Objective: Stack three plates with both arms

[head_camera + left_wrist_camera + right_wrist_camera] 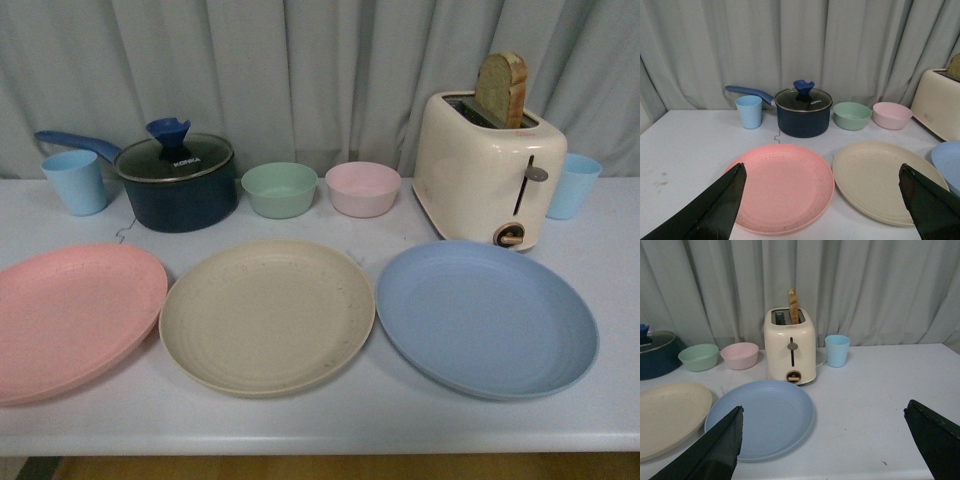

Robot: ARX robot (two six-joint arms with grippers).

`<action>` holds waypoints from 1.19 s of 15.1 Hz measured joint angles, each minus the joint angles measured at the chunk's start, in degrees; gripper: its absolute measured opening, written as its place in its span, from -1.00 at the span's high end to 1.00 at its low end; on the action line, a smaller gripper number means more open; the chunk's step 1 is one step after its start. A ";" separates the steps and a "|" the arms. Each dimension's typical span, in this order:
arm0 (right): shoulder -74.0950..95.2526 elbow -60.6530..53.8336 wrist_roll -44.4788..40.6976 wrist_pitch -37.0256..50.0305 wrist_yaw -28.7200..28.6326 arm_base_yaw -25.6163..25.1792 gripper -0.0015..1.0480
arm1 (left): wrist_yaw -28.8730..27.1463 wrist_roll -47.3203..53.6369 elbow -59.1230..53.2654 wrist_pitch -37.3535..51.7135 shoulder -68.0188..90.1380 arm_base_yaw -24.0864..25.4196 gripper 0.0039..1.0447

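Left gripper point(821, 167) wide open facing the pink plate point(70, 315), right gripper point(823, 407) likewise at the blue plate point(487, 317), beige plate point(267, 315) between them along the table's point(330, 425) front edge, seemingly one outer plate per arm, nothing stacked yet.

Along the back of the surface point(320, 425) we see a blue cup point(76, 182), lidded dark pot point(178, 190), green bowl point(279, 189), pink bowl point(362, 188), cream toaster point(487, 175) holding bread point(500, 88), and a second cup point(572, 186).

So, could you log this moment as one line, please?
pink plate, beige plate, blue plate: unstacked, in a row | left tool: open, empty | right tool: open, empty
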 joint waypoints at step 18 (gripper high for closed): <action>0.00 0.00 0.00 0.02 0.00 0.00 -0.87 | 0.00 0.02 0.00 0.00 0.00 0.00 -0.88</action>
